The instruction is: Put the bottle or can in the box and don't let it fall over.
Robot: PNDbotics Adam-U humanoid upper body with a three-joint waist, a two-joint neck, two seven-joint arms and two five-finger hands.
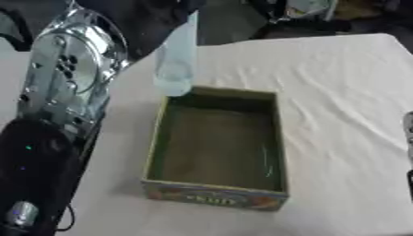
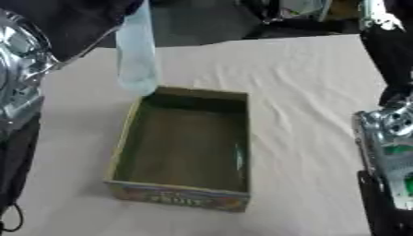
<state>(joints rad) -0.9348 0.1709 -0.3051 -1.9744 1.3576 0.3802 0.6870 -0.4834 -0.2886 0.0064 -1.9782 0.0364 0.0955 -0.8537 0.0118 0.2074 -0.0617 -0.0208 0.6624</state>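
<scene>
Clear plastic bottle (image 1: 176,60): upright, hanging over the open cardboard box's (image 1: 216,196) 11 o'clock corner, base well above the rim, apparently moving rightward over the box; left hand above it, grip cannot be told; cloth-covered table (image 1: 339,92) beneath

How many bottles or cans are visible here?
1: a clear bottle held above the far-left corner of the empty box. Its top is hidden by the left arm.
</scene>
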